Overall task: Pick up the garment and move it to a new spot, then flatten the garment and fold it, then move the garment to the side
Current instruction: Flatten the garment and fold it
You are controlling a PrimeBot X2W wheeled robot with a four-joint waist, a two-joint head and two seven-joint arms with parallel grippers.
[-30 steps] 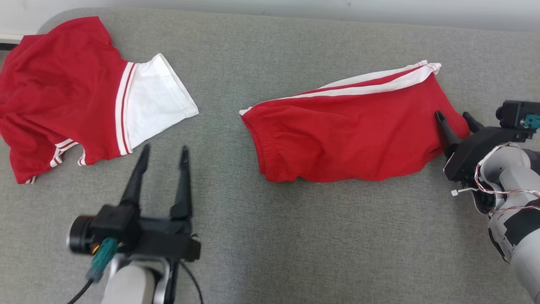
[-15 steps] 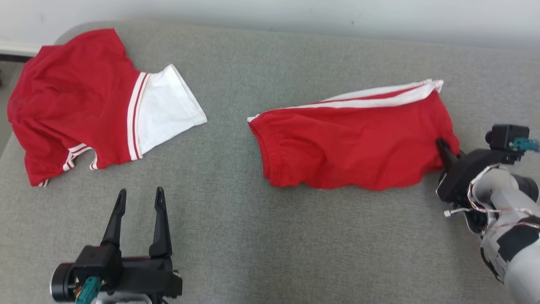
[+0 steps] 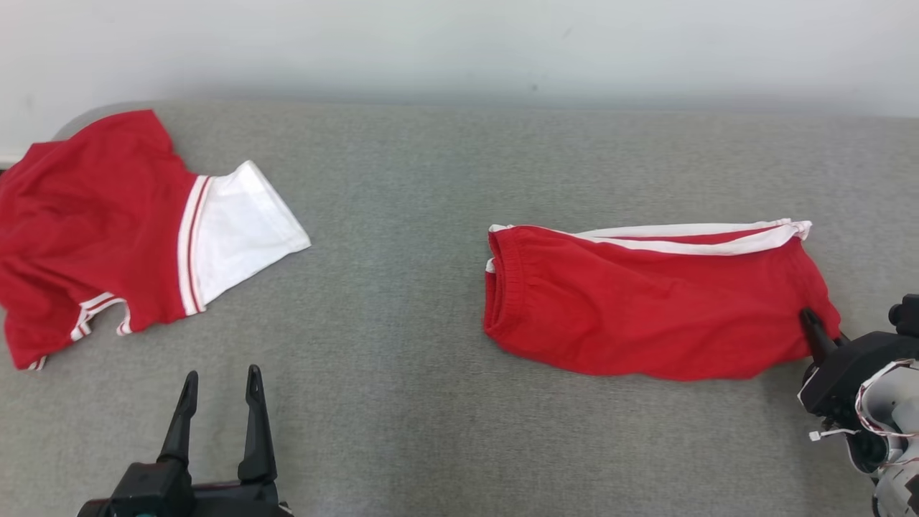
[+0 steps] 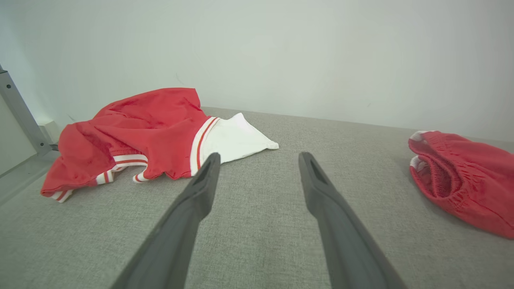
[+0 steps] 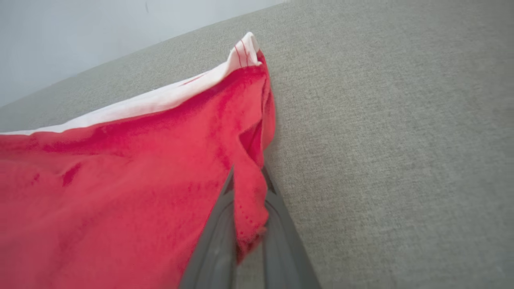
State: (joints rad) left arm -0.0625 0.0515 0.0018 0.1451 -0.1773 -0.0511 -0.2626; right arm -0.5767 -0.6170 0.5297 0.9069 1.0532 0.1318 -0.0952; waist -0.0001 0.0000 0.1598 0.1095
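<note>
Garment (image 3: 646, 316) | red shorts | white side stripes | elastic waistband | creased

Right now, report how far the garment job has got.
Done: right gripper is shut on a leg-hem corner of the red shorts. In hand: the pick-up; the shorts lie on the grey surface, not yet lifted. To do: moving, flattening, folding, setting aside. Left gripper open, empty.

No text, label, brand, number or sign can be read anywhere in these views.
</note>
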